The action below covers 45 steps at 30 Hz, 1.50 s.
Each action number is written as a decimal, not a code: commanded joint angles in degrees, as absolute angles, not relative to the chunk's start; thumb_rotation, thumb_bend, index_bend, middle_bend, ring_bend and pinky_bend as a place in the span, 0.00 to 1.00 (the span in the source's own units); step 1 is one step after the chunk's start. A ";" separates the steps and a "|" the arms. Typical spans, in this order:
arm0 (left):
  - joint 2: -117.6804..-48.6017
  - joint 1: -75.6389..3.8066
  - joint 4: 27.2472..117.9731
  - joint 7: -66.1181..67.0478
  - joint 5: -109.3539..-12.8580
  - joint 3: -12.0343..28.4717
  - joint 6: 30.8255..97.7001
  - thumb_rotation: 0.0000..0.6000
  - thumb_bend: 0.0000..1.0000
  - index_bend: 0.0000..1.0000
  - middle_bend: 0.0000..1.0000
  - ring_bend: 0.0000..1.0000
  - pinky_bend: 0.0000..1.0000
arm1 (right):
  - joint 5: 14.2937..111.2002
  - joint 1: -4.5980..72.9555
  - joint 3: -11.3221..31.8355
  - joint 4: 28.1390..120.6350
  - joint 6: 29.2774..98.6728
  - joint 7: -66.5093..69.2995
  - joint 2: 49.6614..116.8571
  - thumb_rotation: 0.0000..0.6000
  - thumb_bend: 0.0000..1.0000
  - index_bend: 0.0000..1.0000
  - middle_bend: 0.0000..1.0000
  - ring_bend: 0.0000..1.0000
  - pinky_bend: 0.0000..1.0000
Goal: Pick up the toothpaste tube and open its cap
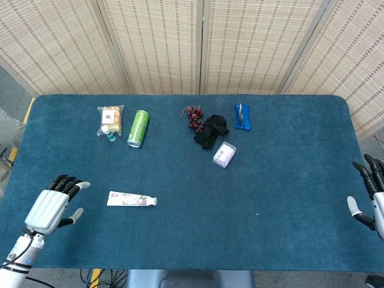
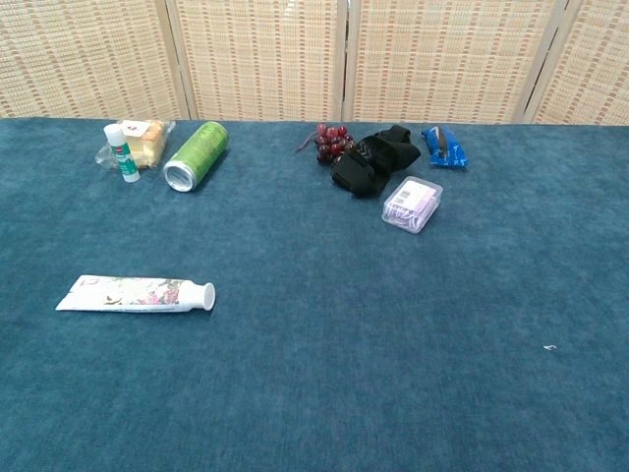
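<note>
The toothpaste tube (image 1: pixel 131 199) lies flat on the blue table (image 1: pixel 288 198), at roughly 8 o'clock from the table centre in the head view. Its white cap (image 1: pixel 153 201) is on and points toward 3 o'clock; the flat crimped end points toward 9 o'clock.

The left hand (image 1: pixel 53 207) hovers over the table near the edge at 8 o'clock, just beside the tube's crimped end and not touching it. Its fingers (image 1: pixel 66 183) are spread and hold nothing. The right hand (image 1: pixel 373 201) sits at the table edge at 4 o'clock, partly cut off by the frame; its visible fingers (image 1: pixel 363 170) are spread and hold nothing. Neither hand appears in the chest view.

Along the far side, from 11 o'clock to 1 o'clock: a clear snack bag (image 1: pixel 110 119) with a small white-capped stick (image 2: pixel 123 152) against it, a green can (image 1: pixel 138 128) on its side, a bunch of dark red grapes (image 1: pixel 194 117), a black cloth (image 1: pixel 210 131) touching the grapes, a small clear box (image 1: pixel 224 155) and a blue wrapper (image 1: pixel 242 116).
</note>
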State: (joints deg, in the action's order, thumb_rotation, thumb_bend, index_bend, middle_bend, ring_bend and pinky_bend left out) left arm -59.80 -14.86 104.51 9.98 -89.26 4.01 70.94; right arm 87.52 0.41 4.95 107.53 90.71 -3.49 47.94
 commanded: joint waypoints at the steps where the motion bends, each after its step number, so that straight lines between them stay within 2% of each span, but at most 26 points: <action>1: -61.93 -19.22 104.40 12.32 -85.93 4.98 64.84 1.00 0.28 0.25 0.25 0.16 0.09 | 87.33 0.26 4.86 107.43 90.71 -3.36 47.88 1.00 0.33 0.13 0.00 0.00 0.00; 5: -64.64 -22.12 104.02 15.17 -80.83 5.86 60.40 1.00 0.28 0.26 0.25 0.16 0.09 | 87.06 -0.07 4.67 107.04 90.84 -2.93 47.87 1.00 0.33 0.13 0.00 0.00 0.00; 12: -70.70 -25.43 101.71 18.26 -74.90 6.99 57.79 1.00 0.28 0.25 0.24 0.15 0.09 | 86.77 -0.60 4.40 106.28 91.11 -1.76 47.92 1.00 0.33 0.13 0.00 0.00 0.00; 17: -74.44 -27.79 100.13 21.26 -71.81 6.57 55.64 1.00 0.28 0.27 0.17 0.00 0.05 | 86.60 -1.08 4.17 105.68 91.37 -0.76 47.84 1.00 0.33 0.13 0.00 0.00 0.00; 32: -84.43 -31.10 95.04 27.88 -66.12 5.77 57.14 1.00 0.28 0.31 0.16 0.00 0.05 | 86.11 -2.05 3.86 103.69 91.82 1.90 47.84 1.00 0.33 0.13 0.00 0.00 0.00; 45: -89.90 -32.12 91.38 29.90 -64.13 4.87 58.88 1.00 0.28 0.31 0.16 0.00 0.05 | 85.75 -3.10 3.59 102.65 92.57 3.57 47.65 1.00 0.33 0.13 0.00 0.00 0.00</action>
State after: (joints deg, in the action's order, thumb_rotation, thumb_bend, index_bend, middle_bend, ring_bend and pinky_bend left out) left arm -89.59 -32.06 91.68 29.87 -64.23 4.97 58.70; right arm 85.74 -3.05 3.62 102.68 92.53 3.52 47.67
